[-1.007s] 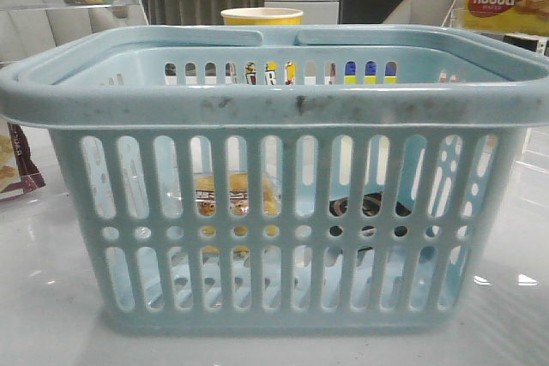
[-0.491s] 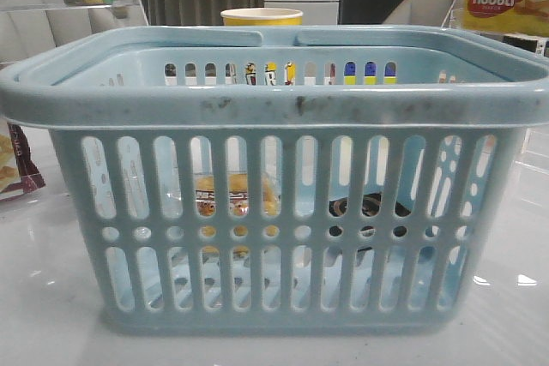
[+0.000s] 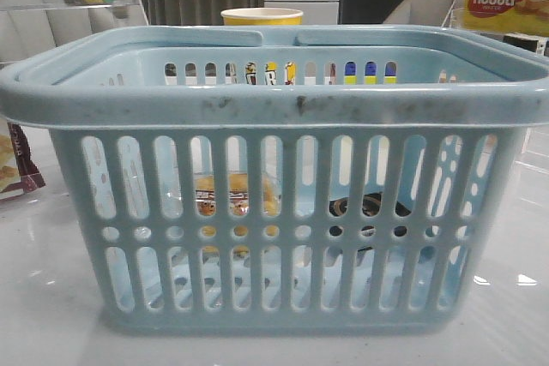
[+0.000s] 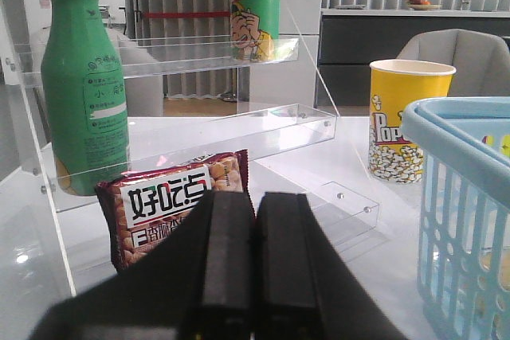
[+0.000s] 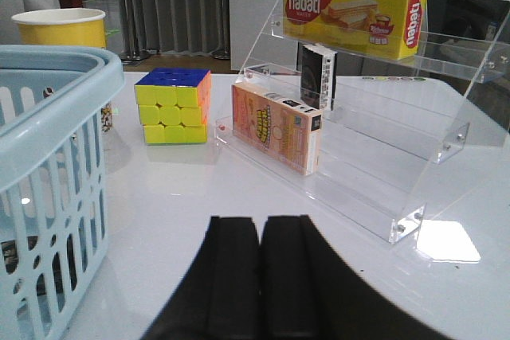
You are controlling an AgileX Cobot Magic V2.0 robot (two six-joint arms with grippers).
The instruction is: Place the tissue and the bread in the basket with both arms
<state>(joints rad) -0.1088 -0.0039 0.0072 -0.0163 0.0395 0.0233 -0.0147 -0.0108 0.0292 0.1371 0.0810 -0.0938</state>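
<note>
Front view: the basket (image 3: 274, 105) fills my screen, sitting on the white table (image 3: 43, 297). Through its slotted wall I see the bread (image 3: 236, 195) lying on the floor left of centre and the tissue (image 3: 369, 207) right of centre, a gap between them. Both items are inside, so I judge the task done, nothing left to load. Neither arm shows here.

Left wrist view: left gripper (image 4: 255, 264) has its fingers pressed together, holding nothing. It sits low over the table, clear of the basket, pointed toward a maroon snack packet (image 4: 175, 209) and a green bottle (image 4: 84, 85) on the clear rack.

Right wrist view: right gripper (image 5: 260, 276) likewise pressed together and empty, low over bare table beside the basket, facing a puzzle cube (image 5: 173, 105) and the nabati box (image 5: 355, 5).
</note>
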